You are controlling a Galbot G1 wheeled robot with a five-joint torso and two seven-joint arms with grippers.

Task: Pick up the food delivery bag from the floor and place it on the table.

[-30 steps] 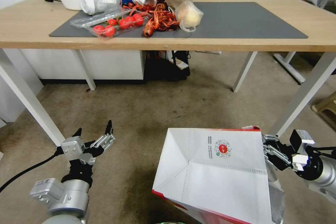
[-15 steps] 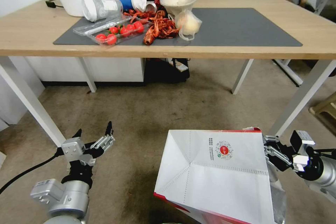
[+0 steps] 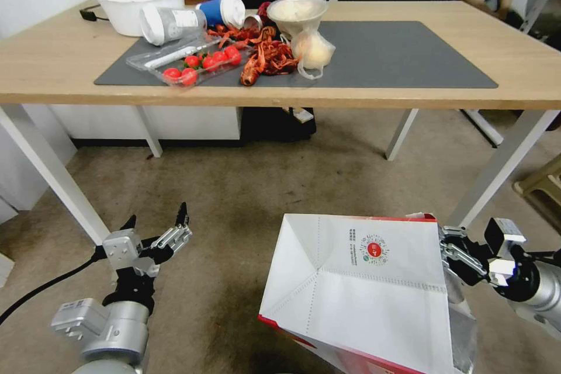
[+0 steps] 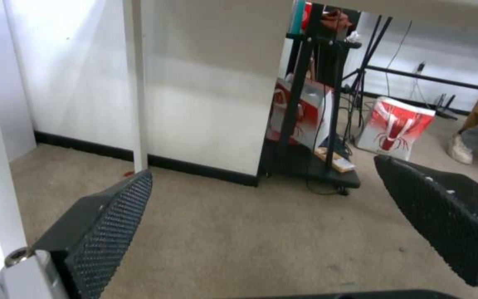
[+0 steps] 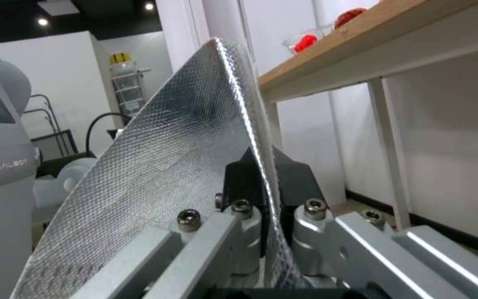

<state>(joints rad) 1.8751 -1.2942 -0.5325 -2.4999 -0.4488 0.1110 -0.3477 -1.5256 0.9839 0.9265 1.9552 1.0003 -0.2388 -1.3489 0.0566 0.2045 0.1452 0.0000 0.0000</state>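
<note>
The food delivery bag (image 3: 362, 286) hangs tilted at the lower right, its white face and round red logo turned up towards me and a red side showing below. My right gripper (image 3: 449, 252) is shut on the bag's right rim. In the right wrist view the fingers (image 5: 294, 176) pinch the silver foil lining (image 5: 162, 174). My left gripper (image 3: 156, 217) is held open low on the left above the floor (image 3: 263, 187), with nothing between its pads (image 4: 112, 216). The table (image 3: 58, 64) stands ahead with its dark grey mat (image 3: 403, 52).
On the mat's left half lie a tray of tomatoes (image 3: 193, 61), red crayfish (image 3: 266, 55), a small plastic bag (image 3: 312, 49), tipped cups and bowls; a white bowl (image 3: 140, 3) stands beside them. White table legs (image 3: 49, 169) stand at both sides. The mat's right half is bare.
The whole head view has shifted: the table sits lower in the picture and shows more of its top. The arms and the bag keep their places in the picture.
</note>
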